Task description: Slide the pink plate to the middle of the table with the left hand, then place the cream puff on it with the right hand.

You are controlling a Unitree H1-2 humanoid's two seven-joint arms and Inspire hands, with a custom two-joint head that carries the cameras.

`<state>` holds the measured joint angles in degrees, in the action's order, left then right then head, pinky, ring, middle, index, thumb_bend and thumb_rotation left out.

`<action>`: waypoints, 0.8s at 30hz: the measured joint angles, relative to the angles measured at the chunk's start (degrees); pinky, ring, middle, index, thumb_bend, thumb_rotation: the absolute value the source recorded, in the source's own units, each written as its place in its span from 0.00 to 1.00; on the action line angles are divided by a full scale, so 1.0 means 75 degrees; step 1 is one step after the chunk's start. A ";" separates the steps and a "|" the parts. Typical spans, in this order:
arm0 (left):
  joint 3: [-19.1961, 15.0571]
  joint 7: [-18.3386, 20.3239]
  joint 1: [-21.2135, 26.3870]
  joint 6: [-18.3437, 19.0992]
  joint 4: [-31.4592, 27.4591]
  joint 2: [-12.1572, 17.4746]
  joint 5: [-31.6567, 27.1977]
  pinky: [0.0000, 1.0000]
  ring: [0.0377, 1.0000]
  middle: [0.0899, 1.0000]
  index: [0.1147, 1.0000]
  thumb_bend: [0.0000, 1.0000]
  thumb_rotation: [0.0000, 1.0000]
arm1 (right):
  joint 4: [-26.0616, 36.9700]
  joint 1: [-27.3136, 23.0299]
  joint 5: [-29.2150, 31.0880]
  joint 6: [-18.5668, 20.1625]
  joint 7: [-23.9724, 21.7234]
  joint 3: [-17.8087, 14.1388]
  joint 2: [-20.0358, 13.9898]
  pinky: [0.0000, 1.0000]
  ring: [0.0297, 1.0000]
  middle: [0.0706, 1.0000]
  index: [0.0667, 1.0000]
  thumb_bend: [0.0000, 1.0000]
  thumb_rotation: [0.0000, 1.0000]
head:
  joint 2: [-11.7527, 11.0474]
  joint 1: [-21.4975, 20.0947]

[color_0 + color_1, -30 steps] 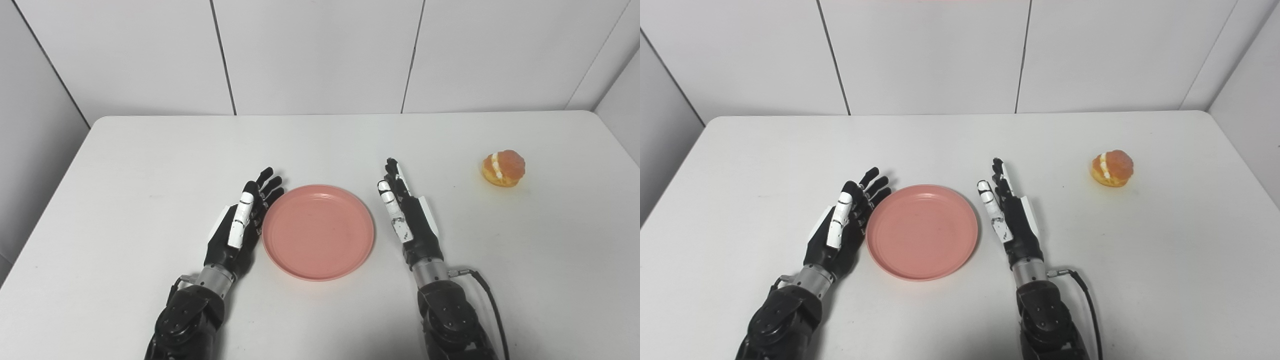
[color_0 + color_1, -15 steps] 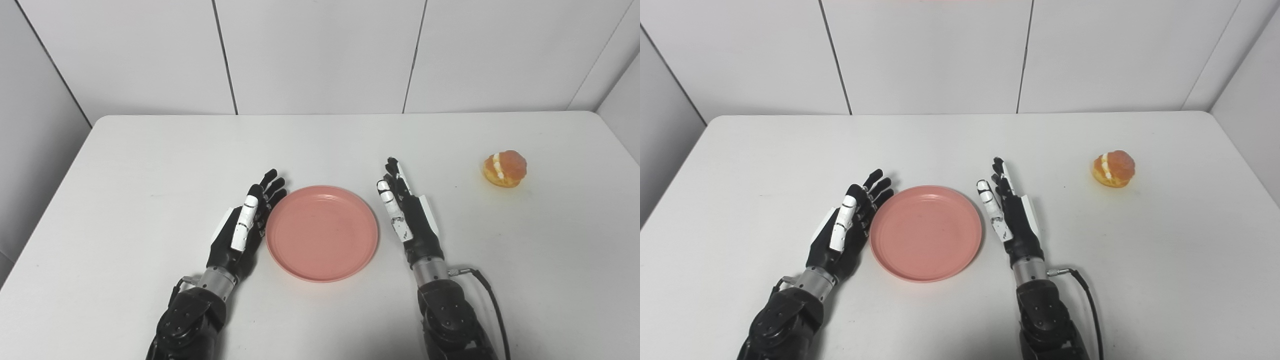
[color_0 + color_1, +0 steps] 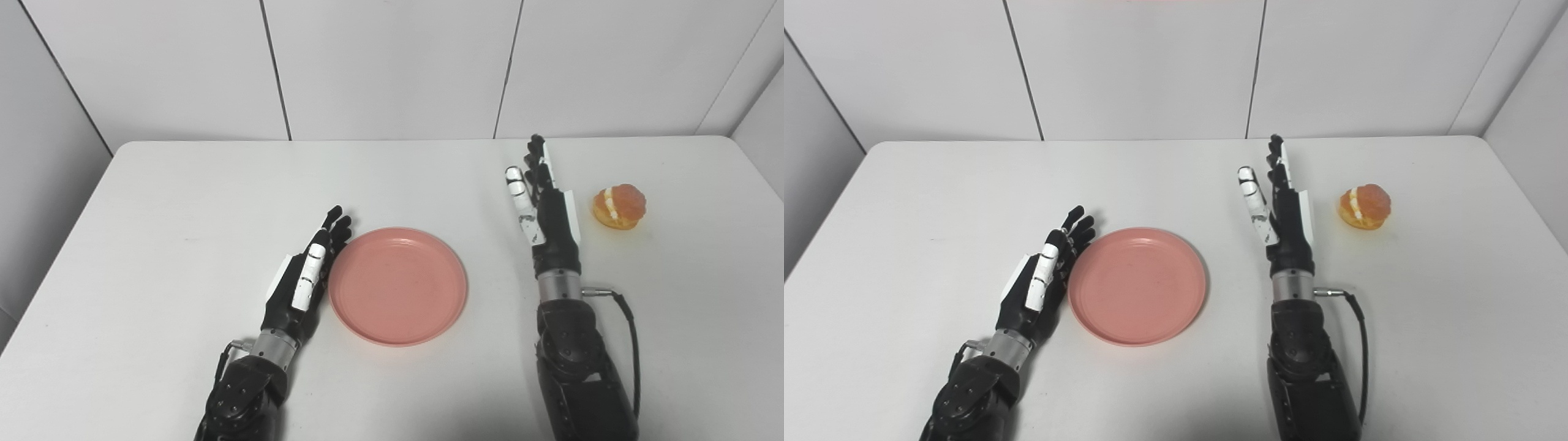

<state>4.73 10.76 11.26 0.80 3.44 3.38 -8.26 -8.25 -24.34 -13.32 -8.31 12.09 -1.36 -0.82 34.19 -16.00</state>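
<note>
Pink plate [image 3: 398,285] is seen flat on the white tabletop [image 3: 184,196], near the middle, slightly toward the near edge. Nothing is carried on it.

Left robot hand [image 3: 303,282] is laid at the plate's 9 o'clock, edge-on, fingers straight and spread, nothing grasped. Whether the fingers touch the rim cannot be told; they are just beside it at least.

Right robot hand [image 3: 542,205] is held at the plate's 2 o'clock, well clear of the rim, fingers extended and apart, nothing grasped. It is pointed toward the far edge of the tabletop.

Cream puff [image 3: 618,206] is found at the plate's 2 o'clock, farther out, just beside the right robot hand at its 3 o'clock, not touched. The cream seam is turned toward the hand.

Progress, as judged: the slide is taken as done or nearly done, the plate being roughly central. The second half is only begun: the puff is not yet grasped, lifted or carried. A sideways reach to 3 o'clock, a soft closing of the fingers, then a carry back toward 8 o'clock would be called for.
</note>
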 measured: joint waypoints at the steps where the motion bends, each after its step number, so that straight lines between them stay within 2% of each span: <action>1: -0.0009 -0.0029 0.0000 -0.0032 0.0010 -0.0005 0.0028 1.00 1.00 1.00 1.00 0.54 1.00 | 0.0074 -0.0056 -0.0051 -0.0003 0.0031 -0.0066 -0.0091 0.97 0.98 0.98 0.99 0.64 0.96 | 0.0000 0.0000; 6: -0.0106 -0.0128 -0.0001 -0.0309 0.0116 -0.0101 0.0112 1.00 1.00 1.00 1.00 0.54 1.00 | 0.0098 -0.0275 0.0144 -0.0149 0.0143 -0.0514 -0.0518 1.00 1.00 0.99 1.00 0.66 0.91 | 0.0012 -0.0012; 8: -0.0147 -0.0129 0.0012 -0.0338 0.0159 -0.0117 0.0113 1.00 1.00 1.00 1.00 0.54 1.00 | 0.0034 -0.0390 0.0161 -0.0155 0.0269 -0.0695 -0.0677 0.97 0.99 0.97 0.98 0.64 0.91 | 0.0000 -0.0023; 13: -0.0240 -0.0120 0.0056 -0.0371 0.0221 -0.0170 0.0109 1.00 1.00 1.00 1.00 0.54 1.00 | 0.0025 -0.0445 -0.0829 -0.0155 0.0730 -0.0673 -0.1142 0.91 0.94 0.94 0.96 0.64 0.86 | -0.0070 -0.0059; 16: -0.0242 -0.0111 0.0075 -0.0401 0.0245 -0.0171 0.0114 1.00 1.00 1.00 1.00 0.53 1.00 | 0.0031 -0.0445 -0.1361 -0.0134 0.0843 -0.0590 -0.1352 0.90 0.94 0.95 0.95 0.67 0.75 | -0.0117 -0.0117; 20: -0.0241 -0.0125 0.0082 -0.0404 0.0253 -0.0179 0.0133 1.00 1.00 1.00 1.00 0.51 1.00 | 0.0126 -0.0445 -0.1756 0.0335 0.0715 -0.0584 -0.1678 0.87 0.93 0.96 0.97 0.68 0.69 | -0.0176 -0.0105; 24: -0.0257 -0.0124 0.0080 -0.0409 0.0253 -0.0179 0.0130 1.00 1.00 1.00 1.00 0.51 1.00 | 0.0137 -0.0440 -0.1783 0.0868 0.0571 -0.0699 -0.1961 0.82 0.90 0.95 0.95 0.68 0.62 | -0.0293 -0.0082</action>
<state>2.80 9.83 11.87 -2.27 5.34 2.04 -7.28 -7.23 -27.64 -26.70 -1.80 16.37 -6.60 -15.52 31.99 -16.61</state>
